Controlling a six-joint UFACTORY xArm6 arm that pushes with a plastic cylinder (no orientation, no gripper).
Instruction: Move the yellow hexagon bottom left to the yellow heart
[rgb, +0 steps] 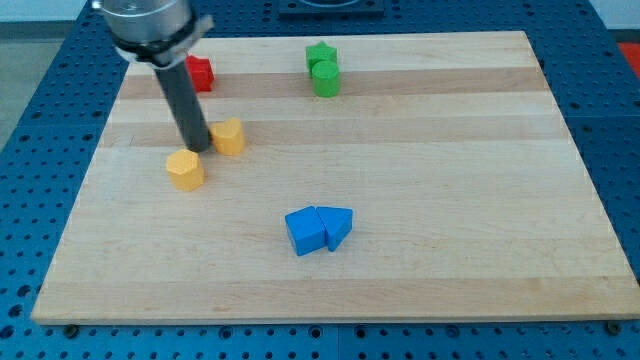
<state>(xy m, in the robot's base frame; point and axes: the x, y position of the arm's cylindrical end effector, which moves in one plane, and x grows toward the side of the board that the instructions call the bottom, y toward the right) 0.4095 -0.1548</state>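
Observation:
A yellow hexagon (185, 170) lies on the wooden board (420, 200) at the view's left. A yellow heart (229, 136) lies just up and to the right of it, a small gap apart. My tip (198, 150) stands between the two, right against the heart's left side and just above the hexagon's upper right corner. The rod rises from there toward the view's top left.
A red block (201, 72) sits near the top left, partly behind the rod. A green star (321, 55) and a green cylinder (325, 79) touch at the top middle. A blue cube (305, 231) and a blue triangle (338, 226) touch at the lower middle.

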